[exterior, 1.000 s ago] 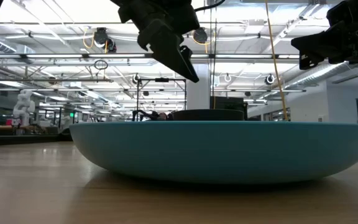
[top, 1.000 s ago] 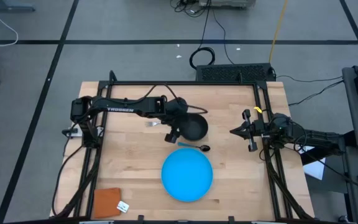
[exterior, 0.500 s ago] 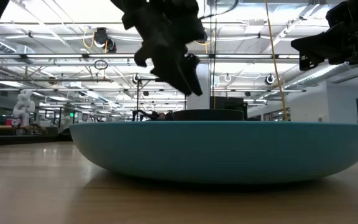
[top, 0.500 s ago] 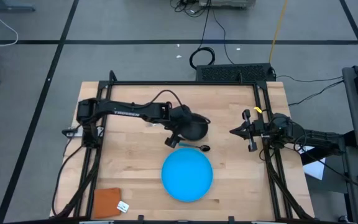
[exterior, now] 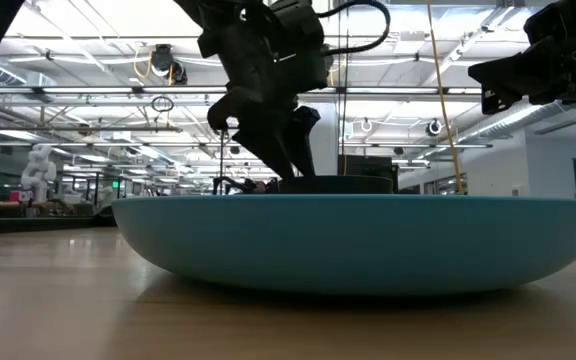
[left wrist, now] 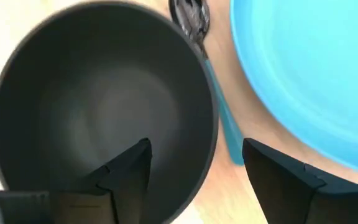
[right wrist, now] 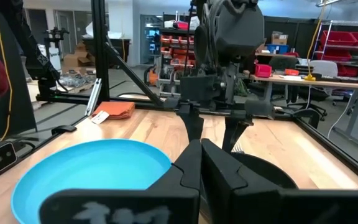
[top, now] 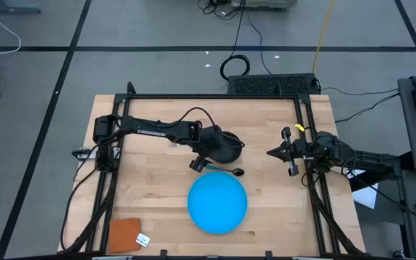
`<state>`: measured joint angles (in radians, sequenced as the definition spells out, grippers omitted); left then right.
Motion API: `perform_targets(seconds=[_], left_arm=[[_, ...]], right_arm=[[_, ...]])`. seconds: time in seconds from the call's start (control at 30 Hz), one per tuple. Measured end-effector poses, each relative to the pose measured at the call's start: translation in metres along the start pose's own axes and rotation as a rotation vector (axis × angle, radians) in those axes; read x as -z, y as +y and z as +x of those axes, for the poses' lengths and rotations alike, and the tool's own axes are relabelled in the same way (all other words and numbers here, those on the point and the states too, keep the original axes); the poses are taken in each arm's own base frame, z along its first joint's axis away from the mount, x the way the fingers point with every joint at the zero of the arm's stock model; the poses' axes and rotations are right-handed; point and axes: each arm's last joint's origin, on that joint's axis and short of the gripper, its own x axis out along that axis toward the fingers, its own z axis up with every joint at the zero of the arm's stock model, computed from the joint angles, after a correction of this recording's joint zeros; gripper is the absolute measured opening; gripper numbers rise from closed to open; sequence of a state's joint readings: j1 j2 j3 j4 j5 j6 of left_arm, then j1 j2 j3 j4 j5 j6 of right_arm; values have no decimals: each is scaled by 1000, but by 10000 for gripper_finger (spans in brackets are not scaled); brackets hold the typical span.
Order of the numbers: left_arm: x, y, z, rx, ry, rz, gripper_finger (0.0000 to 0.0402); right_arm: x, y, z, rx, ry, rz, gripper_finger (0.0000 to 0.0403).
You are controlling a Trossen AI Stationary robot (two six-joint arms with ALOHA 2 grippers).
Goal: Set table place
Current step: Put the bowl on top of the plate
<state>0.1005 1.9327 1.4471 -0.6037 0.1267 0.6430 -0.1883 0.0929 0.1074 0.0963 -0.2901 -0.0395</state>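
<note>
Your left gripper (left wrist: 194,171) straddles the bowl's (top: 224,148) rim, fingers apart, at the plate's (top: 217,203) twelve o'clock. Close carelessly and the bowl may slip onto the spoon (top: 226,172) beside it. Right gripper (top: 273,152) waits shut between one and two o'clock.

High view looked straight down on the whole table (top: 150,188). Low view sat at tabletop height, close against the blue plate (exterior: 358,240). Both wrist views shared plate and black bowl (left wrist: 104,106).
</note>
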Motion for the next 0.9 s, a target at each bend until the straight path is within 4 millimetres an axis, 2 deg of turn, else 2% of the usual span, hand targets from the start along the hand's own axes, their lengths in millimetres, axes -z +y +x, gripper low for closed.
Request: perform_targets(seconds=[0.27, 0.57, 0.7, 0.9], left_arm=[[6, 0, 20, -13, 66, 34, 256], [7, 2, 26, -38, 87, 72, 234], [7, 2, 26, -38, 86, 83, 203], [7, 2, 26, -39, 84, 99, 123]], right_arm=[[0, 0, 0, 1, 0, 0, 0], [2, -1, 1, 3, 19, 0, 0], [2, -1, 2, 4, 22, 0, 0], [2, -1, 2, 4, 21, -1, 0]])
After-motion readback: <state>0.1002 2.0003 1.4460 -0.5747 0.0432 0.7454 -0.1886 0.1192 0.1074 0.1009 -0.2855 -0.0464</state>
